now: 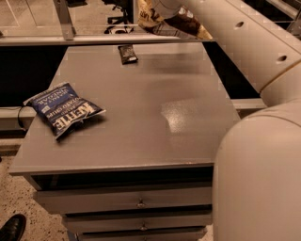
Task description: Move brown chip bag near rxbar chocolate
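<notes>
The brown chip bag (181,26), a large crinkly packet with a dark brown centre and pale yellow-tan edges, is up in the air at the far edge of the grey tabletop (155,94), right at the top of the camera view and touching nothing below it. It hangs from the pincer (162,8) at the end of the pale, rounded robot arm (244,42), which sweeps in from the right foreground. Since the bag is clear of the surface, we judge that the pincer is clamped on its upper part, though the top of the view cuts off the grip itself. Carrying it high makes sense to us: a limp bag dragged along the surface would fold or catch.

Just left of the bag and below it lies the rxbar chocolate (127,53), a small flat dark rectangular wrapper, resting close to the far edge of the tabletop. We reckon the carry is nearly done. What remains is to lower the bag onto the bare patch just beside the bar. The risk we see is setting the wide bag down on top of the small bar, or letting go past the far edge.

Well apart, near the left front, a blue Kettle chip bag (63,109) lies flat. Beneath the tabletop are grey metal drawers (141,202).
</notes>
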Action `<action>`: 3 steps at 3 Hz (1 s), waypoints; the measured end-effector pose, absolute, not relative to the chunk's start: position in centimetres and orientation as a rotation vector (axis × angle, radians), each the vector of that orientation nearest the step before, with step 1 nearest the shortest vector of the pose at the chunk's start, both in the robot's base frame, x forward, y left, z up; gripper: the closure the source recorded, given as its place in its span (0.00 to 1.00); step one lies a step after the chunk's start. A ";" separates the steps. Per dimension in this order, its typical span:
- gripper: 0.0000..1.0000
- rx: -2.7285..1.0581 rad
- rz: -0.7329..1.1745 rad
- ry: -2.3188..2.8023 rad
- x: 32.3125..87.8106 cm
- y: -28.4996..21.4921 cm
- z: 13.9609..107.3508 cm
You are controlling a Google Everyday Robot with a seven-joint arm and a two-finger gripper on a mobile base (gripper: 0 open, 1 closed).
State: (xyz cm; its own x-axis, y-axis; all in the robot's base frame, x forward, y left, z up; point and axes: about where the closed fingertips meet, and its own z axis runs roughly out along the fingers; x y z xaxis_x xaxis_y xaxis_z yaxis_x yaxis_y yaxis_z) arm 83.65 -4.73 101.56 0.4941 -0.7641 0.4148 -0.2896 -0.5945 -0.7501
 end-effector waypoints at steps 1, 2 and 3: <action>1.00 -2.093 -0.949 1.030 86.3 -4.9 98.5; 1.00 -2.054 -0.872 1.121 86.8 -4.7 96.8; 0.85 -2.044 -0.768 1.185 86.4 -3.7 94.9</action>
